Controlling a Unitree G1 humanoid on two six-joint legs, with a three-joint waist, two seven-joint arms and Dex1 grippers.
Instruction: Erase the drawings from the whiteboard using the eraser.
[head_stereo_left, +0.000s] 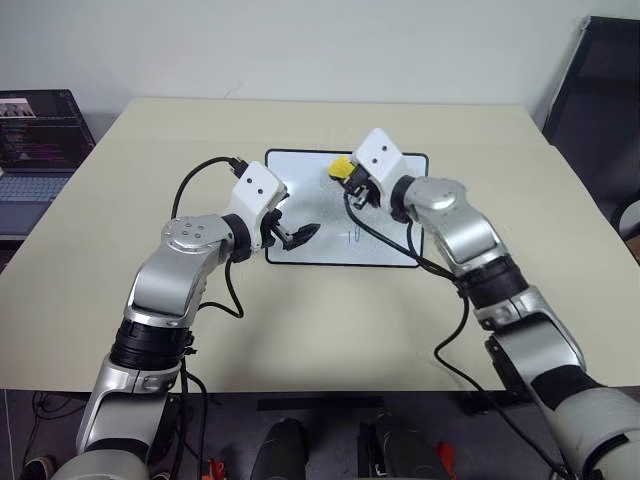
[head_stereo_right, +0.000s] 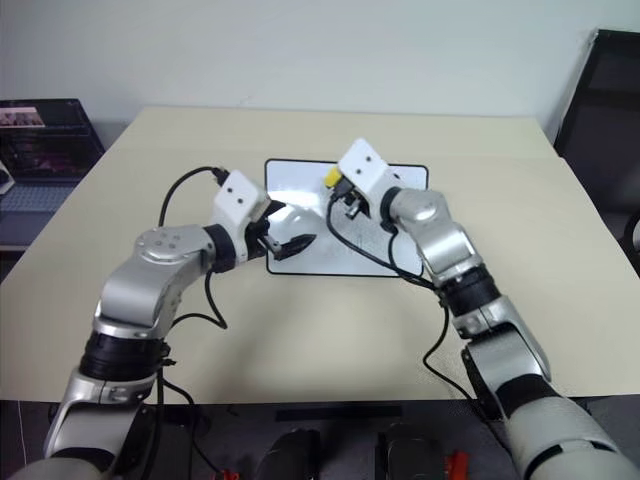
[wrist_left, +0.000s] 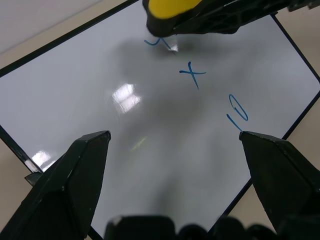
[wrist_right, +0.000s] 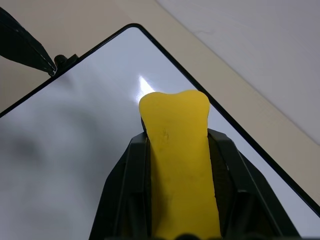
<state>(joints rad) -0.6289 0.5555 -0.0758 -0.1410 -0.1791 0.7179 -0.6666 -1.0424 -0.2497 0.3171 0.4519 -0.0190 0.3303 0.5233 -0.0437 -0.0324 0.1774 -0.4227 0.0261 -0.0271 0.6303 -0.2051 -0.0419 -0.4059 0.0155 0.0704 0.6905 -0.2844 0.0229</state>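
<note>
In the left eye view, we see the whiteboard (head_stereo_left: 385, 255) at centre frame on the table (head_stereo_left: 300, 320), and the right gripper (head_stereo_left: 349, 180) clamps the yellow eraser (head_stereo_left: 340, 166) over the board's upper middle. The left gripper (head_stereo_left: 300, 236) hovers at its left edge. The left wrist view shows its fingers (wrist_left: 75, 175) spread apart, with the drawings (wrist_left: 192, 75) in the upper right. In the right wrist view, the eraser fills centre frame.

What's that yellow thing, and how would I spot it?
Find the beige table, then the whiteboard lying in its middle. Over the board's far part, the right tool is shut on the eraser, a small block. It is the one bright yellow thing among white, black and grey.
</note>
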